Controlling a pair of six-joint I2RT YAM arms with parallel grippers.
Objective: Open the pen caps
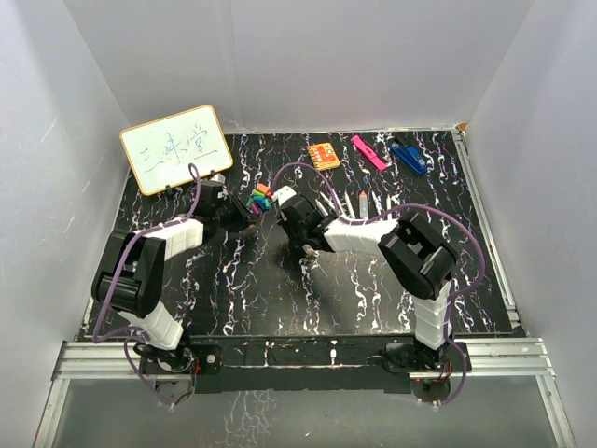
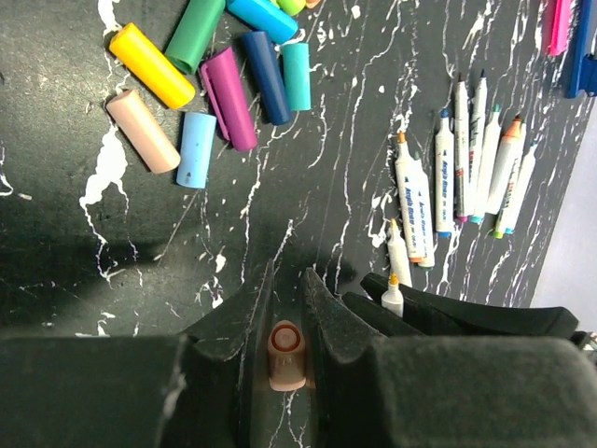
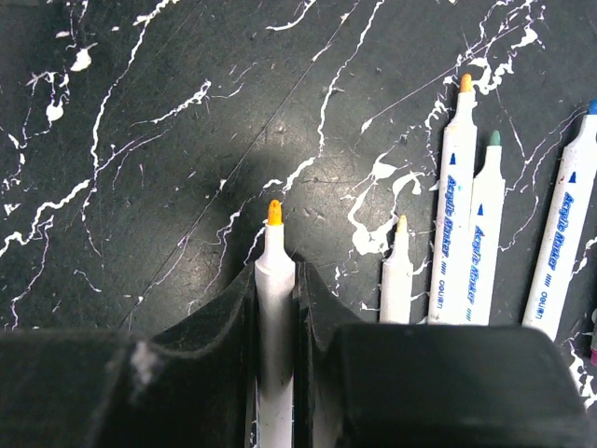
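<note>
My left gripper [image 2: 288, 280] is shut on a peach pen cap [image 2: 286, 355], its open end facing the camera. Loose pen caps [image 2: 224, 84] in yellow, green, purple, navy, teal, peach and light blue lie in a pile ahead of it on the left. My right gripper [image 3: 275, 275] is shut on a white pen [image 3: 274, 308] whose bare orange tip sticks out past the fingers. Several uncapped pens [image 3: 466, 233] lie side by side to its right. In the top view the grippers [image 1: 244, 213] [image 1: 284, 207] are apart, just below the cap pile [image 1: 259, 198].
A whiteboard [image 1: 175, 147] stands at the back left. An orange card [image 1: 325, 155], a pink clip [image 1: 367, 152] and a blue clip [image 1: 408, 156] lie along the back of the black marbled table [image 1: 233, 299]. White walls close in three sides.
</note>
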